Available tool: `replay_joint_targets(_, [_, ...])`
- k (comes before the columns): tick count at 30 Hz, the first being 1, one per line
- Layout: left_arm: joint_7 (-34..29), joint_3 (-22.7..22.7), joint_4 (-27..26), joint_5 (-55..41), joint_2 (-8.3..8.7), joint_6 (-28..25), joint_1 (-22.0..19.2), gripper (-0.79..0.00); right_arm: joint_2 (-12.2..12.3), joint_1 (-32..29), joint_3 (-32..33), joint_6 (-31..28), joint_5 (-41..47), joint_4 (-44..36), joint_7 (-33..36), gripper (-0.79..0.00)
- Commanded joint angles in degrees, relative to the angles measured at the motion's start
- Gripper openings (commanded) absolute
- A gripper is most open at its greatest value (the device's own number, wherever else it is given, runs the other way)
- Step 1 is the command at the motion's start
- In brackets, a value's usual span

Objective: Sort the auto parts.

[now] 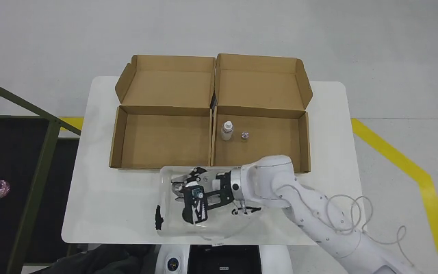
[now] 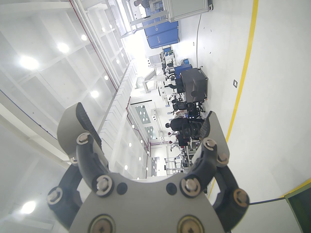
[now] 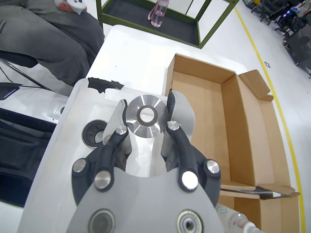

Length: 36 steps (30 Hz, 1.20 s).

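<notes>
Polished metal, a round part [image 3: 146,115] with a central bore, sits clamped between the fingers of the right gripper [image 3: 147,105], well above the pale plastic tray [image 3: 53,161] at the near edge of the white table [image 1: 96,178]. A dark ring [image 3: 93,134] lies in the tray. Behind the tray stand two open cardboard boxes side by side, the left box [image 1: 164,140] and the right box [image 1: 274,147], which holds two small parts [image 1: 226,129]. The left gripper [image 2: 145,116] is spread wide, facing the hall.
</notes>
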Motion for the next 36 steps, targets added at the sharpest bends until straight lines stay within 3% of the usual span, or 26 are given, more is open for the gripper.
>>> replay_joint_targets(1, [0.0, 0.0, 0.0, 0.0, 0.0, 0.0, 0.0, 0.0, 0.1, 0.1, 0.8, -0.2, 0.0, -0.9, -0.3, -0.785])
replay_joint_targets(27, [0.0, 0.0, 0.0, 0.0, 0.0, 0.0, 0.0, 0.0, 1.1, 1.0, 8.9, 1.7, 1.8, -6.1, -4.9, -0.785])
replay_joint_targets(36, [0.0, 0.0, 0.0, 0.0, 0.0, 0.0, 0.0, 0.0, 0.6, 3.7, 8.0, 3.5, 1.3, -1.3, -5.6, -0.785])
